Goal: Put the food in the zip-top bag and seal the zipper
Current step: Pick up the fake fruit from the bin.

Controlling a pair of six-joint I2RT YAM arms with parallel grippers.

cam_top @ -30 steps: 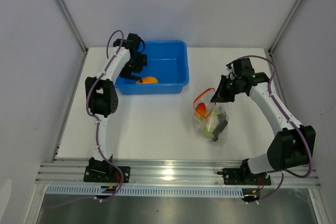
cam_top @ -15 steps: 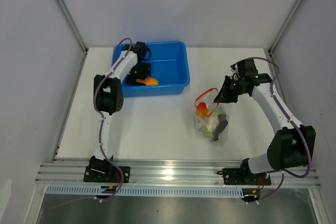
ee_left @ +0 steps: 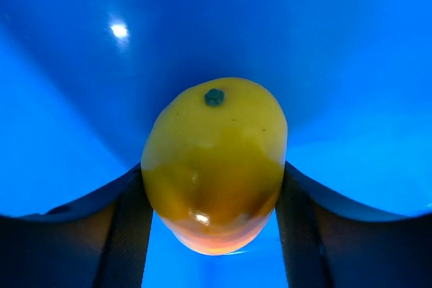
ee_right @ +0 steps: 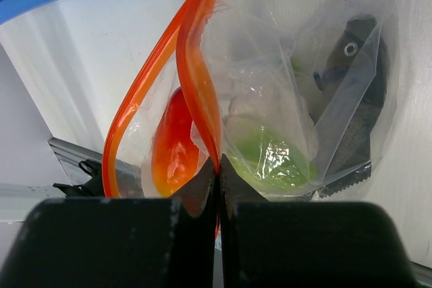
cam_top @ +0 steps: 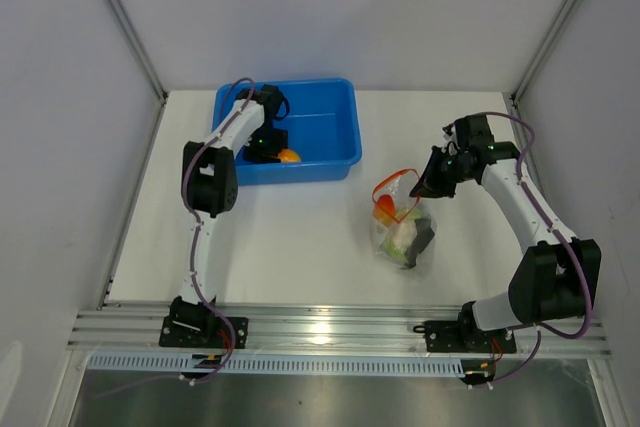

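Left wrist view shows the left end effector [ee_left: 212,190] down in the blue tub [ee_left: 337,45], with the orange-yellow toy food [ee_left: 214,160] in the middle of the frame. Its two fingers [ee_left: 125,234] touch the food on both sides, so it looks gripped. The food is round, smooth and shiny. I think it is light and hard, and it could slip out like wet soap. The best hold is across its fat middle, not near the small green tip.

In the right wrist view, the right end effector [ee_right: 217,180] is clenched on the zipper [ee_right: 192,85] at the bottom middle of the frame. The zip-top bag [ee_right: 270,52] lies on the white counter [ee_right: 115,45] with its mouth open in a loop. Inside are the red pepper [ee_right: 172,146], the cauliflower [ee_right: 263,153] and the grey fish [ee_right: 358,99]. The bag is thin, soft and crinkly, so it will likely flop and fold. The strip looks like its stiffest part, so that is the place to hold. From above, the bag is right of the middle and the tub is upper left.
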